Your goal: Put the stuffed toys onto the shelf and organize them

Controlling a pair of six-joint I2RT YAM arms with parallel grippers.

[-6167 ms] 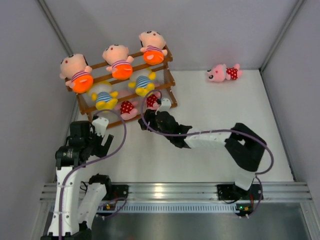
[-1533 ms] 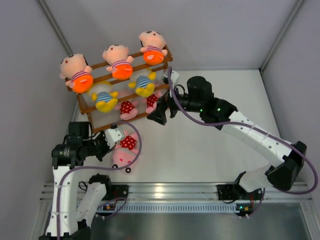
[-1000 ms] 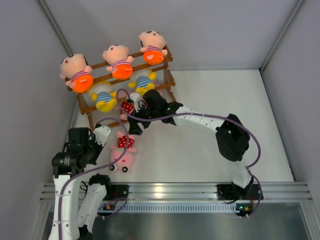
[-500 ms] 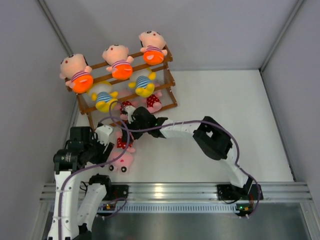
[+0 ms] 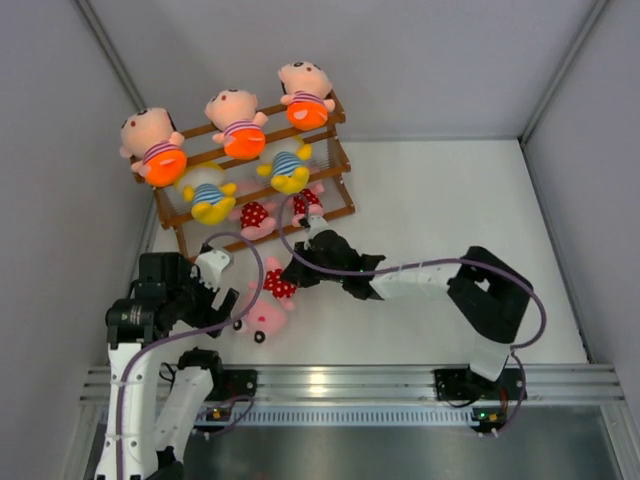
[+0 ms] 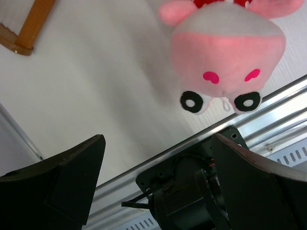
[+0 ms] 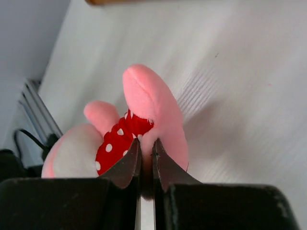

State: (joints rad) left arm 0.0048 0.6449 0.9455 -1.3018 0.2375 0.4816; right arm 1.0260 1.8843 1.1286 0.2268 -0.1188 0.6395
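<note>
A pink stuffed toy in a red polka-dot dress (image 5: 267, 306) lies on the white floor in front of the shelf (image 5: 347, 190). My right gripper (image 5: 291, 273) is shut on one of its pink legs (image 7: 152, 112), the jaws pinching the plush (image 7: 146, 146). My left gripper (image 5: 217, 291) stands open just left of the toy's head (image 6: 225, 52), with nothing between its fingers (image 6: 158, 139). On the wooden shelf sit three peach toys on top (image 5: 235, 118), two yellow striped ones in the middle (image 5: 285, 168) and two pink ones at the bottom (image 5: 255, 217).
Grey walls close in on the left, back and right. The metal rail (image 5: 350, 382) with the arm bases runs along the near edge. One wooden foot of the shelf (image 6: 29, 28) shows in the left wrist view.
My left gripper has stayed open. My right gripper has shut on the toy's leg and drawn it a little to the right.
</note>
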